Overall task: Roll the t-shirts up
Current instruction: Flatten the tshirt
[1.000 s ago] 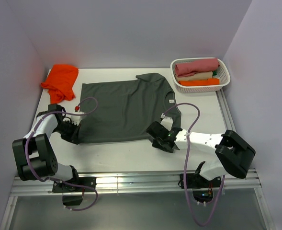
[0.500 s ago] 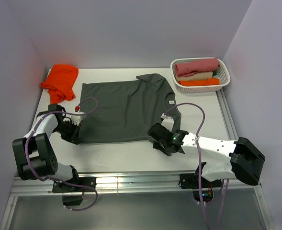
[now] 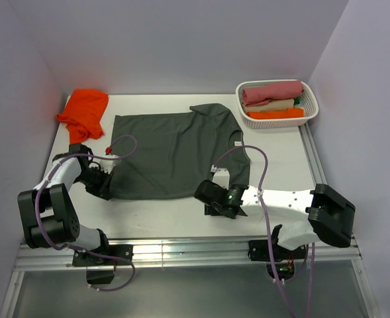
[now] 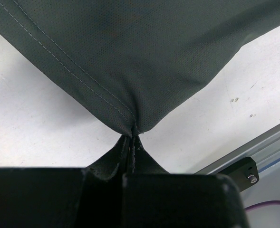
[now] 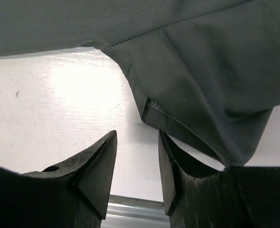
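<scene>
A dark grey t-shirt (image 3: 175, 152) lies spread flat on the white table, its small white neck label (image 3: 236, 143) to the right. My left gripper (image 3: 105, 187) is shut on the shirt's near-left hem corner; in the left wrist view the fabric (image 4: 144, 57) is pinched into the closed tips (image 4: 131, 137). My right gripper (image 3: 206, 199) stands open at the shirt's near-right edge. In the right wrist view a folded hem (image 5: 201, 80) lies just ahead of the tips (image 5: 137, 135), with only bare table between them. An orange t-shirt (image 3: 83, 112) lies crumpled at the back left.
A white basket (image 3: 312, 106) at the back right holds rolled shirts in pink, beige and orange. An aluminium rail (image 3: 181, 252) runs along the table's near edge. Walls close in the left, right and back sides.
My right gripper has opened, let go of the shirt's near-right edge and shifted a little toward the table's near edge. The left gripper has kept its grip in place.
</scene>
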`<state>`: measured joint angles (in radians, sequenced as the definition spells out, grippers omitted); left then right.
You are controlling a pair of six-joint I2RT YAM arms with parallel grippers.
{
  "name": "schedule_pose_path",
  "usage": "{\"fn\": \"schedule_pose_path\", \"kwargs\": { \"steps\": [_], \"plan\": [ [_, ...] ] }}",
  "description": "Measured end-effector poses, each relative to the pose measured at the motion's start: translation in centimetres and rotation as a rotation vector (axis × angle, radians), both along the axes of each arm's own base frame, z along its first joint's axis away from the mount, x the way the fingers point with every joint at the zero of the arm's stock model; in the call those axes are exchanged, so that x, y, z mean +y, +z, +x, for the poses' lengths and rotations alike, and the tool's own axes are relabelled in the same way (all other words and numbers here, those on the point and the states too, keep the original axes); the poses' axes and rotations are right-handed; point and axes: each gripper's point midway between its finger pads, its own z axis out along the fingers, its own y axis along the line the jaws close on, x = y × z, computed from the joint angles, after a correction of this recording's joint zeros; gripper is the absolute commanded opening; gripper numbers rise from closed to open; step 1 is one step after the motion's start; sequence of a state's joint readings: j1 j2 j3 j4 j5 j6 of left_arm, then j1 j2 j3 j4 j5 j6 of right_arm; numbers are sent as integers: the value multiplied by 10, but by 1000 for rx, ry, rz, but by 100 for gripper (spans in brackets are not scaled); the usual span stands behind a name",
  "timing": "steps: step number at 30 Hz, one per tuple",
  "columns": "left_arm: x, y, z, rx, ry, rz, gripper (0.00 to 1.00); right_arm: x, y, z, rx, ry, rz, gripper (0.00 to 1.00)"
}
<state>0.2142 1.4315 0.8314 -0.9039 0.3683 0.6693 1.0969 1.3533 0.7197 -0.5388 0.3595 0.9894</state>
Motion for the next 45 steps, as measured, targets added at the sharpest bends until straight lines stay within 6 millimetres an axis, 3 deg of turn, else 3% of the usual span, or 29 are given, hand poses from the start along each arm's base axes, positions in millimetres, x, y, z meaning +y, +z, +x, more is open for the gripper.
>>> {"fn": "schedule_pose_path", "kwargs": {
  "steps": [10, 27, 45],
  "plan": [
    [-1, 0, 0, 0, -6, 0, 0, -15, 25, 0, -47, -92, 45, 47],
    [-5, 0, 0, 2, -20, 0, 0, -35, -1, 9, -4, -151, -72, 48],
    [-5, 0, 0, 1, -22, 0, 0, -65, -1, -7, 51, -196, -175, 47]
  ]
}}
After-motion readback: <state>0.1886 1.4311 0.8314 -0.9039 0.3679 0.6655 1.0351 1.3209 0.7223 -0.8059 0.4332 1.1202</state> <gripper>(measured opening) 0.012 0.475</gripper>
